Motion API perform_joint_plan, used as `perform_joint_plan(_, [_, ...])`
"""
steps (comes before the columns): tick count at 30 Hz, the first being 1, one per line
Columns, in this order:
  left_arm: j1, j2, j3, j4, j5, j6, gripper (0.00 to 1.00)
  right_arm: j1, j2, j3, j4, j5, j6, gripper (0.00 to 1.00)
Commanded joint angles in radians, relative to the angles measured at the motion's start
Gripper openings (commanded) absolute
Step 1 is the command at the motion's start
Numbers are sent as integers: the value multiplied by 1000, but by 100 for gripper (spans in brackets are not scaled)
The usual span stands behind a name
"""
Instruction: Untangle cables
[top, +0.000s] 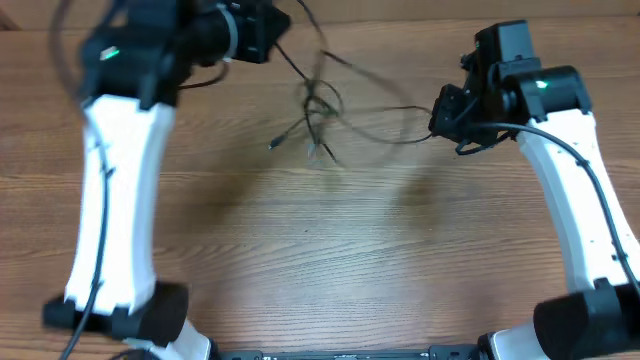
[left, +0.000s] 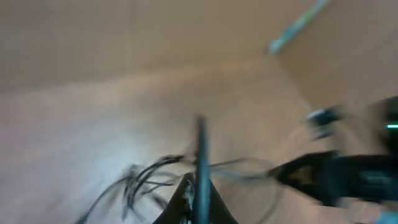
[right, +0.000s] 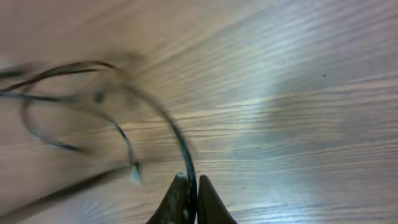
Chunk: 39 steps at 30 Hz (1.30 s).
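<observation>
Both the left gripper (left: 199, 190) and right gripper (right: 189, 188) pinch the cables (top: 320, 105), strung tangled between them over the table's (top: 330, 250) far side.

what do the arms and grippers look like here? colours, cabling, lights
Both match: the left arm and right arm have long white links with black joints and bases, a green light near each wrist and a black cable running along each. The left gripper and right gripper have dark, tapering fingers.

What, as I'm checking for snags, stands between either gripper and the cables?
Nothing visible does. The right gripper pinches one of the cables; the left gripper, though blurred, seems to pinch another.
</observation>
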Motion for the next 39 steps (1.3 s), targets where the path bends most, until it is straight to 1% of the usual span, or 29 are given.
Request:
perform_joint_plan(1, [42, -94, 23, 5, 31, -11, 4, -3, 61, -45, 30, 33, 0, 4])
perform_joint_plan(5, [110, -173, 23, 20, 31, -11, 4, -4, 150, -46, 31, 51, 0, 4])
perform_joint_plan(9, [121, -202, 23, 40, 34, -11, 4, -4, 170, -46, 50, 51, -1, 4])
perform_joint_plan(11, [121, -203, 23, 45, 51, -11, 4, -4, 170, -41, 52, 42, -11, 13])
perform_joint_plan(12, [121, -202, 23, 49, 80, -11, 4, -4, 170, -36, 52, 15, -40, 19])
perform_joint_plan(16, [107, -190, 21, 23, 158, -10, 4, -4, 167, 42, 35, -291, -314, 45])
perform_joint_plan(17, [101, -186, 21, 10, 158, -10, 4, -4, 164, 59, 31, -328, -348, 51])
perform_joint_plan(18, [95, -179, 21, -15, 156, -4, 4, -4, 158, 91, 19, -396, -410, 60])
perform_joint_plan(19, [93, -173, 21, -32, 157, 2, 4, -4, 154, 109, 12, -431, -444, 66])
perform_joint_plan(21, [93, -155, 21, -74, 157, 10, 4, -2, 139, 159, -21, -553, -571, 80])
perform_joint_plan(22, [93, -148, 21, -85, 157, 9, 4, 0, 134, 175, -31, -606, -620, 84])
perform_joint_plan(23, [93, -138, 21, -94, 163, 9, 4, 0, 130, 184, -36, -662, -666, 90])
perform_joint_plan(24, [93, -133, 21, -96, 168, 8, 4, 2, 129, 187, -35, -694, -692, 93])
perform_joint_plan(25, [93, -121, 21, -90, 221, 9, 4, 20, 126, 186, -23, -754, -763, 98])
perform_joint_plan(27, [93, -119, 21, -79, 248, 8, 4, 53, 128, 185, -8, -726, -799, 100])
perform_joint_plan(36, [94, -120, 22, -123, 285, 13, 4, 262, 137, 184, 145, -576, -810, 100])
perform_joint_plan(37, [94, -120, 22, -124, 294, 13, 4, 281, 143, 184, 162, -565, -809, 97])
perform_joint_plan(38, [94, -120, 22, -125, 305, 13, 4, 303, 154, 184, 187, -528, -789, 85])
perform_joint_plan(39, [94, -120, 22, -124, 320, 13, 4, 315, 164, 184, 210, -484, -739, 69])
